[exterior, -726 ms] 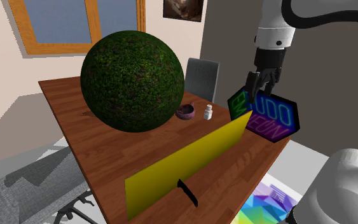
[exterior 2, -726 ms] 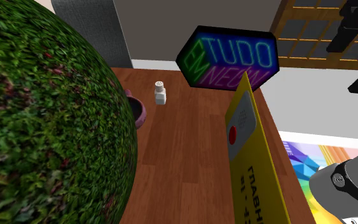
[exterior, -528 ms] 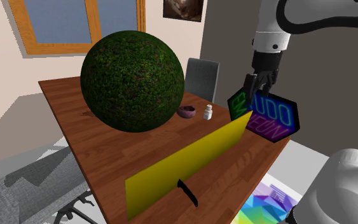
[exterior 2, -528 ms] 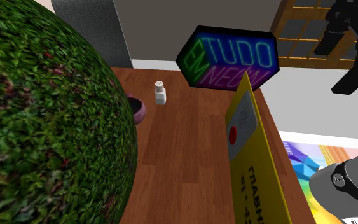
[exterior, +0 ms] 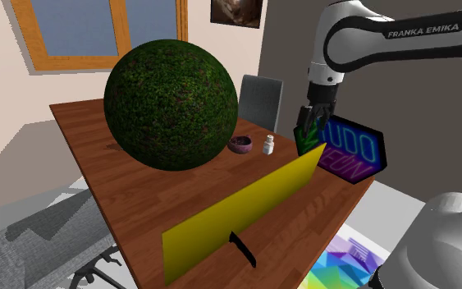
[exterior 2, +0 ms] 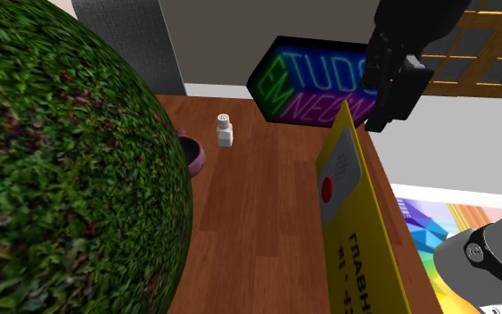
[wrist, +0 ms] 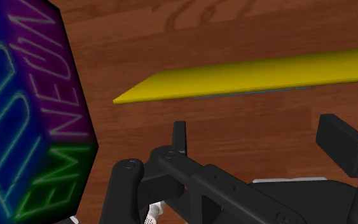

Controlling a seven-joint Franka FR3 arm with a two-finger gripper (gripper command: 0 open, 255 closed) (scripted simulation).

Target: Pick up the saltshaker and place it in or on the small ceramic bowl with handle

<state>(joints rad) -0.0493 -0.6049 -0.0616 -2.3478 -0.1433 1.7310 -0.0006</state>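
The fingers (wrist: 179, 137) stand apart, released and empty, by the neon sign (exterior: 352, 152) at the shoulder view's upper right. The saltshaker (exterior: 267, 145) stands mid-frame on the desk (exterior: 122, 197), beside the bowl (exterior: 240, 144).

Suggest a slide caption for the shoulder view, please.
Gripper hovers by the neon sign while the white saltshaker stands beside the purple bowl on the wooden table.

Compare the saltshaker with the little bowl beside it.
The saltshaker is white, tall and narrow; the bowl is purplish, low and wide. The saltshaker is capped; the bowl is open-topped. Both stand upright on the wooden table, side by side without touching.
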